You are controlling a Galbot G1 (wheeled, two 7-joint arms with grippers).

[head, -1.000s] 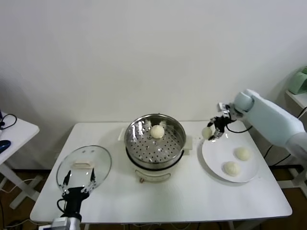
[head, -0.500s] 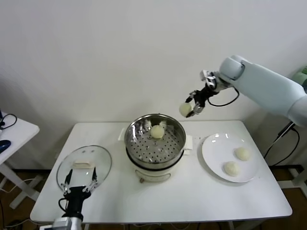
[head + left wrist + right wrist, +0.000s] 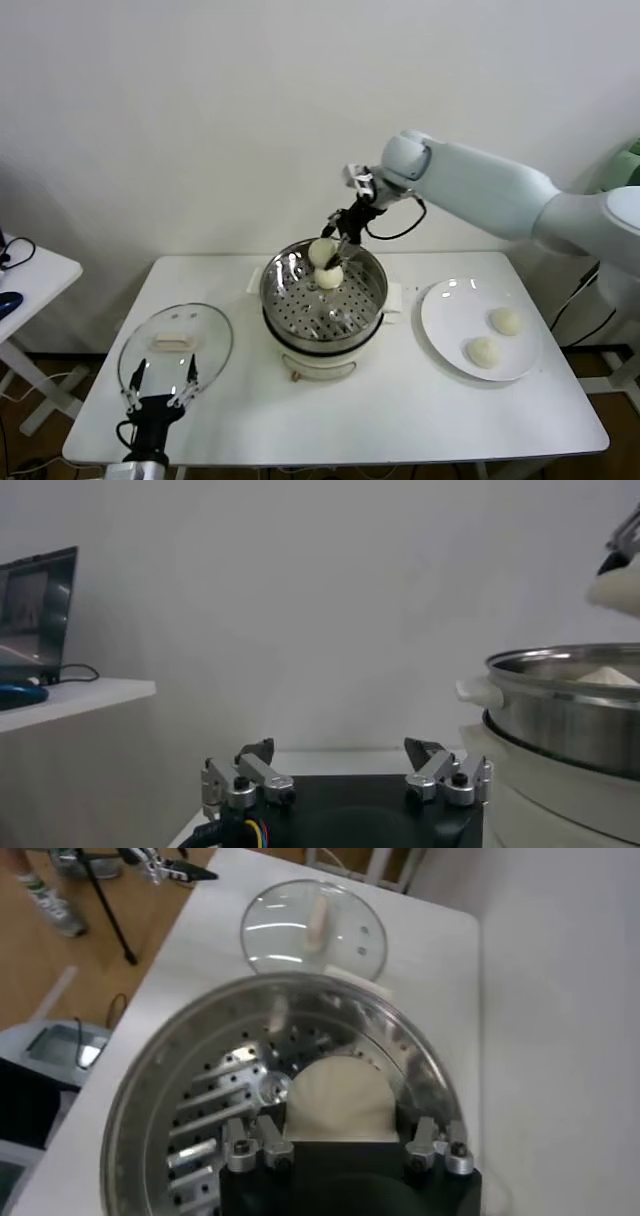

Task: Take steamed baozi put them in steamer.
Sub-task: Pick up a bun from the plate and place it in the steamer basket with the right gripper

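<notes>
My right gripper is shut on a cream-white steamed baozi and holds it just above the steamer, near the pot's far rim. In the right wrist view that baozi fills the space between the fingers, with the perforated tray below. A second baozi lies on the tray right under the held one. Two more baozi rest on the white plate to the right. My left gripper is parked, open, at the table's front left corner.
The glass lid lies flat on the table left of the steamer, just beyond the left gripper. The steamer's white base stands mid-table. A small side table is at the far left.
My right arm has carried the baozi from above the plate up and leftward, then down over the steamer's far rim. The left arm has stayed put.
</notes>
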